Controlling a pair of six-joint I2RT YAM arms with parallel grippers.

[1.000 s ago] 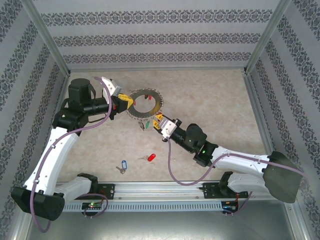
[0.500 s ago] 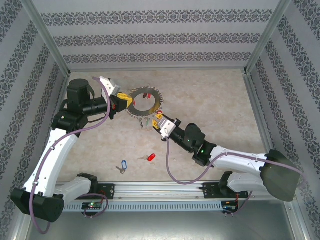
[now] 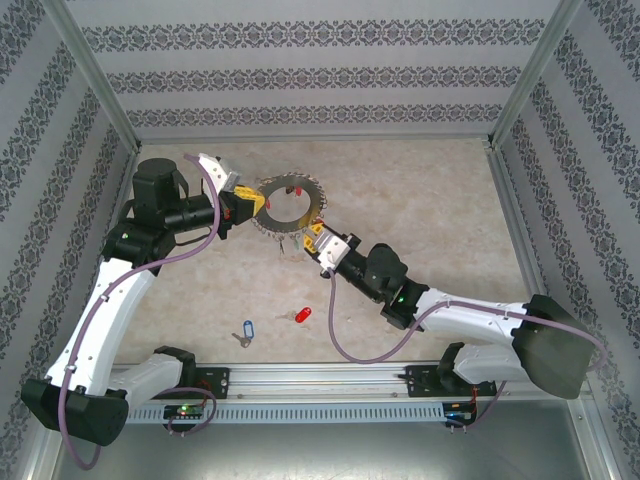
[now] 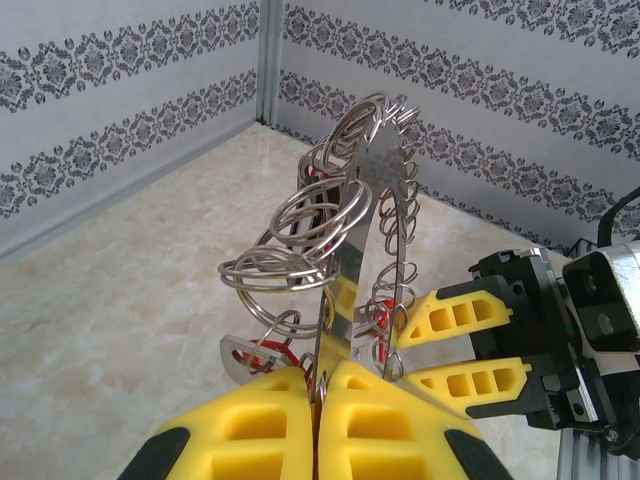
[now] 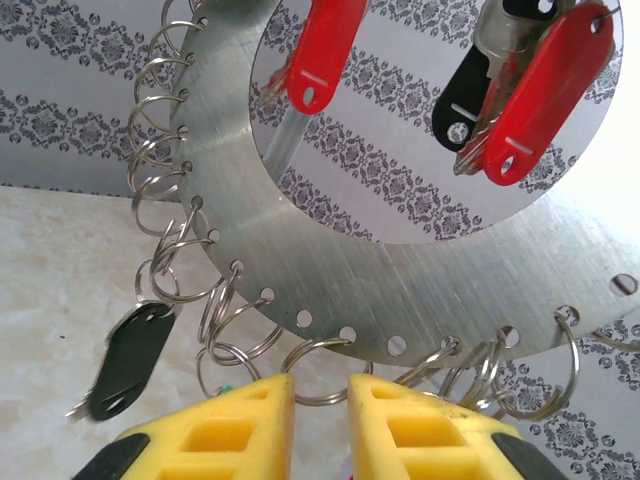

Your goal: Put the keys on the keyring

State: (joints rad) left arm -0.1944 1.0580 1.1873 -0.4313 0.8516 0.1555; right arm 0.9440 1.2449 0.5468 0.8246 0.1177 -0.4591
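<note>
The keyring (image 3: pixel 311 216), a flat grey metal ring fringed with small split rings, is held up on edge above the table. My left gripper (image 3: pixel 249 203) is shut on its left rim; in the left wrist view the yellow pads (image 4: pixel 270 420) pinch the plate's edge (image 4: pixel 362 205). My right gripper (image 3: pixel 318 237) sits at the ring's lower rim (image 5: pixel 400 290), jaws a narrow gap apart, and a split ring (image 5: pixel 322 385) hangs across that gap. Two loose keys lie on the table near the front, one red-tagged (image 3: pixel 303 314) and one blue-tagged (image 3: pixel 246 329).
Red tags (image 5: pixel 545 95) and a black tag (image 5: pixel 130 360) hang from the keyring. Patterned walls enclose the beige table (image 3: pixel 430 200) at the back and both sides. A metal rail (image 3: pixel 320 378) runs along the near edge.
My right gripper has crept up and slightly left, closer to the keyring's lower rim. The left gripper and the ring have barely moved.
</note>
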